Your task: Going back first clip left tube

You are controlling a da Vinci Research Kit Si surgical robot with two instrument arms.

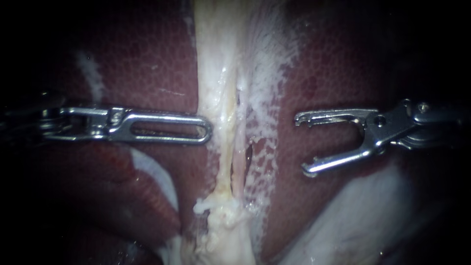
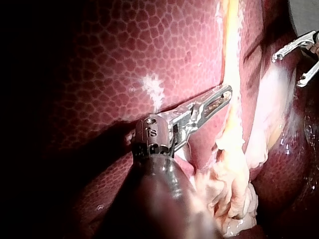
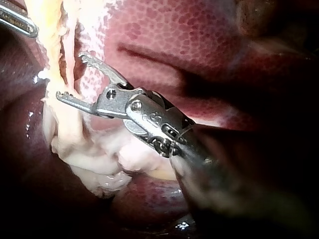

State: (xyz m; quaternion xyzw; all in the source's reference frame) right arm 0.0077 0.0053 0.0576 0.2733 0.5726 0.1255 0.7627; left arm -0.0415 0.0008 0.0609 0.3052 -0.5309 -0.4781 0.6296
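Soft, wet and slippery by the look of the tube (image 1: 222, 147), and likely to tear if pinched hard; best taken squarely across its bare stretch. Pale yellow-white and glistening, with frayed tissue (image 1: 221, 216) at one end; no clip to be seen on it. Lies just ahead of the left instrument's end effector (image 1: 207, 132), which is clenched and empty. Sits further ahead of the right instrument's end effector (image 1: 302, 145), spread wide and holding nothing.

I see the left tube (image 1: 223, 152), a pale yellowish glistening strand, running upright over the dark red liver (image 1: 147, 64) into ragged white tissue (image 1: 225, 221).
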